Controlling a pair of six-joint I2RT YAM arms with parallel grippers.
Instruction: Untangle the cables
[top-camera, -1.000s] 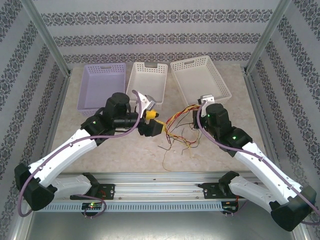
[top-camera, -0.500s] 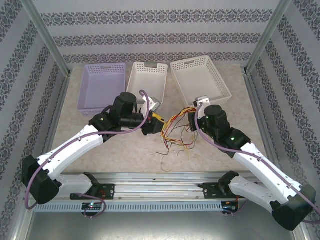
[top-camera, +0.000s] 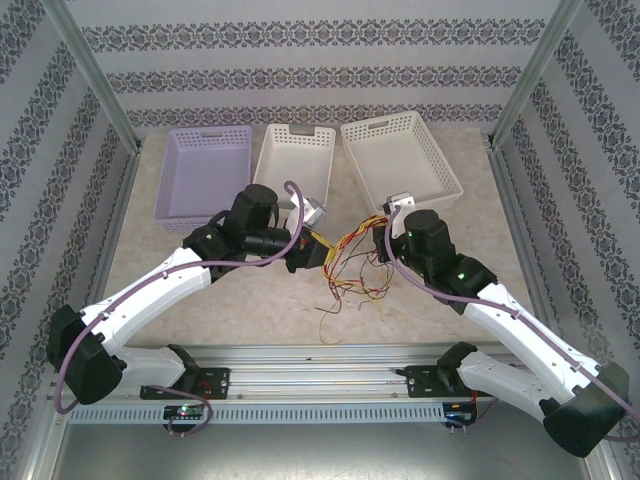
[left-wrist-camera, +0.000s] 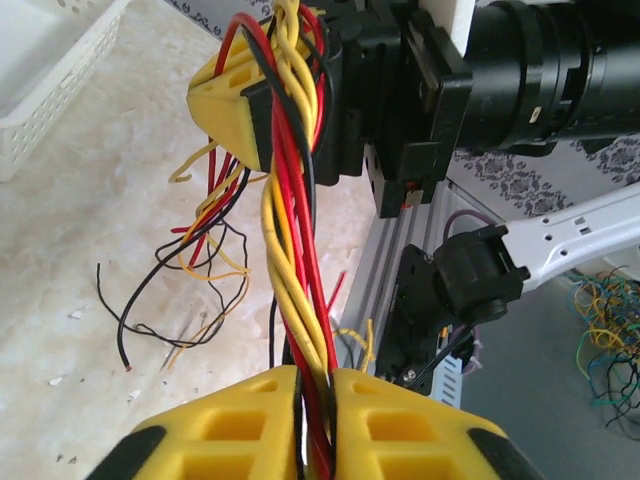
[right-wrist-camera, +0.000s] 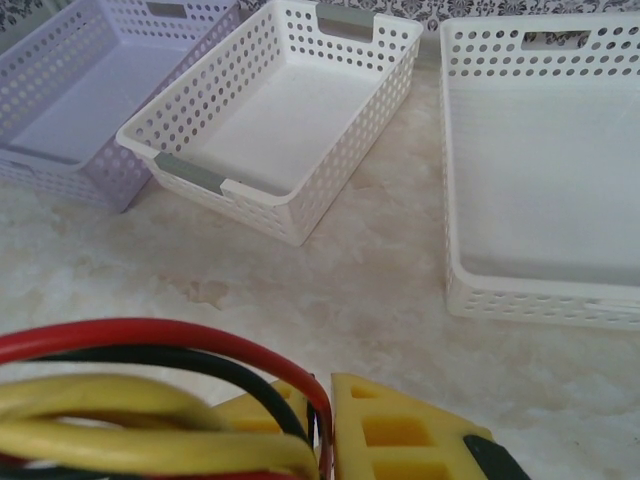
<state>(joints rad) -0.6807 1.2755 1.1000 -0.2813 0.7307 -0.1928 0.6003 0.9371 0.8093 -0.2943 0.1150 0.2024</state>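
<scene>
Along the far edge of the bench (top-camera: 250, 300) three perforated baskets sit in a row. The lavender basket (top-camera: 208, 170) is nearest the far left corner. Just beside it is the middle white basket (top-camera: 292, 160), turned slightly askew.

The left arm reaches in from the near left corner toward the middle of the bench. Its left end effector (top-camera: 318, 247) hangs just in front of the middle white basket. From its wrist camera, the left end effector (left-wrist-camera: 316, 385) has its yellow fingers (left-wrist-camera: 230, 425) pressed nearly together, gripping a twisted strand of the cables (left-wrist-camera: 290, 230) in red, yellow and black.

The cables (top-camera: 352, 255) are at the middle of the bench, stretched as a short bundle between the two arms. Their loose ends (top-camera: 350, 290) trail down and fan out over the marbled surface toward the near edge.

At the other end of the bundle, the right end effector (top-camera: 384, 236) is clamped on the same cables. The right wrist camera shows the right end effector (right-wrist-camera: 322, 410) with red, black and yellow wires (right-wrist-camera: 150, 420) passing between its yellow pads (right-wrist-camera: 400, 430).

Beyond it, toward the far right corner, lies the larger white basket (top-camera: 400, 160).
</scene>
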